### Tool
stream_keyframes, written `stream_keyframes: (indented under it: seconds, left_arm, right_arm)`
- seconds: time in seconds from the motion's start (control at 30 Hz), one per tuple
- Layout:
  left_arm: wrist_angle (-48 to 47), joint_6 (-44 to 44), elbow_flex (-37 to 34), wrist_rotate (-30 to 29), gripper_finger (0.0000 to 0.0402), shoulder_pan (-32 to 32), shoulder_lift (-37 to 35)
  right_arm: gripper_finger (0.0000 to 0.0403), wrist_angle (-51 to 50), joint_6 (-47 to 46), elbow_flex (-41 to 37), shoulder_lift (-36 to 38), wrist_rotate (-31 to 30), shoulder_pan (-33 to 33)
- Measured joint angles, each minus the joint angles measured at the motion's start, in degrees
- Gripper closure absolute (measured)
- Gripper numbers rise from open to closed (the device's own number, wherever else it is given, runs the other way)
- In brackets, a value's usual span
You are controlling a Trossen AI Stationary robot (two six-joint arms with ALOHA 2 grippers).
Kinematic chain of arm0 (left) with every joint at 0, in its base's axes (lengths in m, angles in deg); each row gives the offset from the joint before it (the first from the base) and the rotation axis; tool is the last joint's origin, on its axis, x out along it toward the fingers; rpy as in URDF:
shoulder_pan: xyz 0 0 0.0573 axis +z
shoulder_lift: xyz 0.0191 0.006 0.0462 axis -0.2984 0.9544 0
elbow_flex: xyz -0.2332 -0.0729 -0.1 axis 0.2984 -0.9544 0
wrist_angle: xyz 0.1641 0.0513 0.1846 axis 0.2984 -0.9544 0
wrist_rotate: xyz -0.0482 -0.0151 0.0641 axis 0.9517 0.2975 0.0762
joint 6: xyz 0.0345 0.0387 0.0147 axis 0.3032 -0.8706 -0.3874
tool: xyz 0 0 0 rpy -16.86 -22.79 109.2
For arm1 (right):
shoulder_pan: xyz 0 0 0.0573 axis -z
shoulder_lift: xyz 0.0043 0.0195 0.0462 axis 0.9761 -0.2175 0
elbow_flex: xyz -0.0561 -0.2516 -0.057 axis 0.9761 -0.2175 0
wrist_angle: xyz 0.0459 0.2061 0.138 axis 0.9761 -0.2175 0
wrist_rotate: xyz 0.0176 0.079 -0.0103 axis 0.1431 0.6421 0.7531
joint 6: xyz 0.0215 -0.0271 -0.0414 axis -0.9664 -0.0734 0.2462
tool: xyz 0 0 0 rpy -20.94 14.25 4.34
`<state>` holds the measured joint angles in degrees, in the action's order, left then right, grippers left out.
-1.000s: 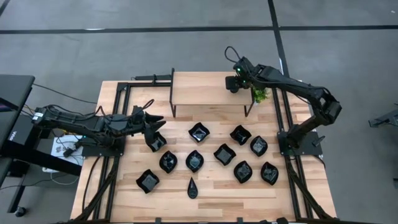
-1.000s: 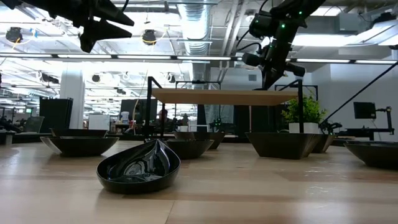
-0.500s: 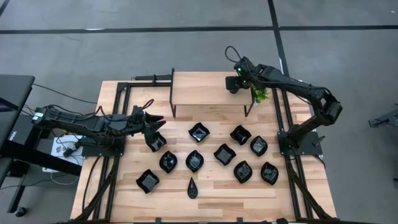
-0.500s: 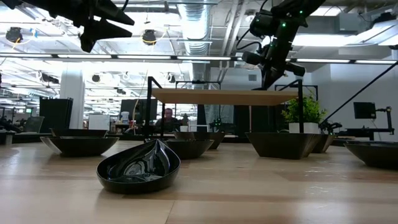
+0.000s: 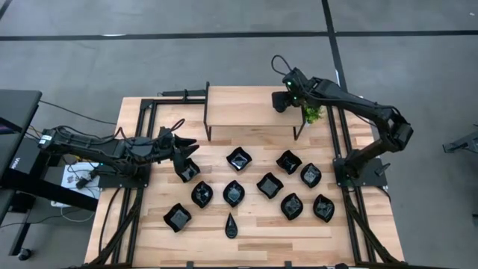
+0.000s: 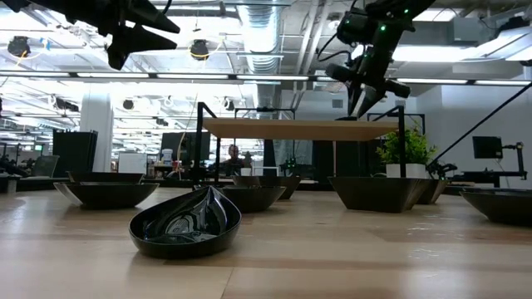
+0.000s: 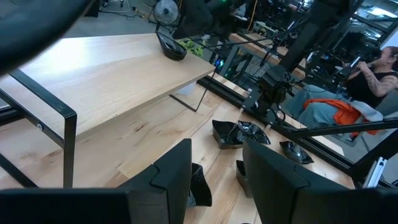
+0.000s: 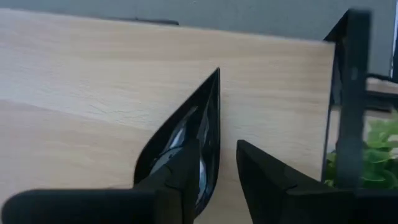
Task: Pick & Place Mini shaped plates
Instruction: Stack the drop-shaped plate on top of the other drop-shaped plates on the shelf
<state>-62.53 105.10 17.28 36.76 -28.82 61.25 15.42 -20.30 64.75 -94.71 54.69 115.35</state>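
A black teardrop mini plate sits on the right end of the wooden shelf. My right gripper stands open over it: one finger is over the plate's inside, and the other is outside, clear of the rim. Several more black mini plates of different shapes lie on the table in front of the shelf, including a teardrop one. My left gripper hovers open above the leftmost plate and holds nothing. My right gripper straddles the shelf plate's rim from above, one finger inside and one outside. The outer finger is apart from the rim. Whether the inner finger still touches the plate, I cannot tell. The plate rests on the shelf.
A small green plant stands just right of the shelf's right end. The shelf's black metal legs rise from the table. Black frame rails run along both table sides. A person sits in the room beyond the table.
My right gripper has risen a little above the shelf's right end. The plate stays on the shelf.
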Motion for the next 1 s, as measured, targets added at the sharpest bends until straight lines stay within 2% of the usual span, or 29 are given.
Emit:
stream_keyframes:
  seconds: [0.27,0.43,0.63,0.8,0.9,1.0]
  left_arm:
    - [0.02,0.02,0.01,0.02,0.0257,-0.02,0.00]
    - [0.26,0.04,0.02,0.02,0.0257,-0.02,0.00]
    - [0.43,1.63,0.02,0.62,0.0257,-0.04,0.02]
    - [0.46,3.47,0.02,6.72,0.0257,-0.09,0.00]
    - [0.46,3.35,0.02,10.59,0.0257,-0.74,0.01]
    - [0.46,3.22,0.02,11.37,0.0257,-2.09,0.00]
  right_arm:
    - [0.0303,-3.97,5.36,0.00,8.44,0.03,-0.77]
    - [0.0303,-7.67,10.72,0.00,14.76,-0.05,-4.04]
    - [0.0304,-9.86,11.97,0.00,22.02,-0.22,-9.34]
    - [0.0304,-10.83,12.41,-1.13,27.83,-0.25,-15.06]
    - [0.0304,-9.96,11.37,-4.79,32.29,-0.21,-18.99]
    - [0.0304,-6.12,8.31,-9.92,36.86,0.01,-23.89]
